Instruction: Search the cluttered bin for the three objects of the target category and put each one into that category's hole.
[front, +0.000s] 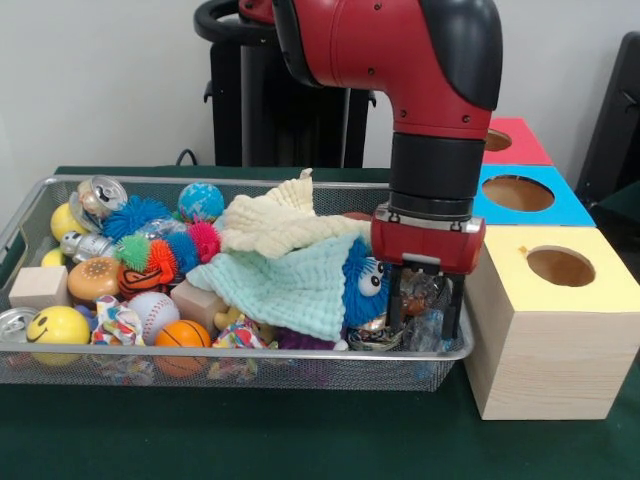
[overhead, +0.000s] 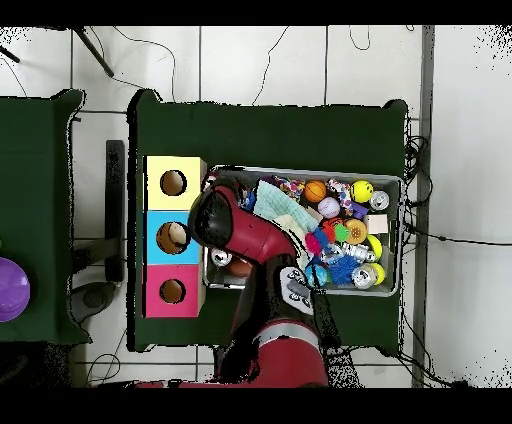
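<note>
End effector (front: 426, 308) was down inside the right end of the wire bin (front: 20, 225) in the front view, black fingers (front: 452, 310) spread, with crumpled shiny clutter (front: 420, 300) between them; couldn't tell if anything was actually gripped. Blue fuzzy toy with googly eyes (front: 362, 282) sat just left of the fingers, partly under a mint green cloth (front: 290, 285). Cream knitted cloth (front: 285, 222) lay on top of the green one, toward the bin's back. Left half of the bin was packed: orange basketball (front: 182, 334), baseball (front: 150, 308), yellow smiley ball (front: 58, 326), burger toy (front: 94, 277), wooden block (front: 40, 287), blue spiky ball (front: 135, 213), globe ball (front: 201, 201), soda can (front: 98, 194), pink and orange fuzzy toys (front: 185, 248). Red arm (front: 400, 50) came down from above.

Three boxes with round holes stood right of the bin in a row: yellow-topped box (front: 580, 240) nearest the end effector, blue box (front: 560, 205) behind it, red box (front: 520, 140) farthest back. All sat on the green table (front: 250, 430).

Overhead, the arm (overhead: 240, 235) covered the bin's end (overhead: 392, 180) next to the boxes; yellow (overhead: 190, 170), blue (overhead: 192, 225), red (overhead: 190, 300) tops lined up beside it.
</note>
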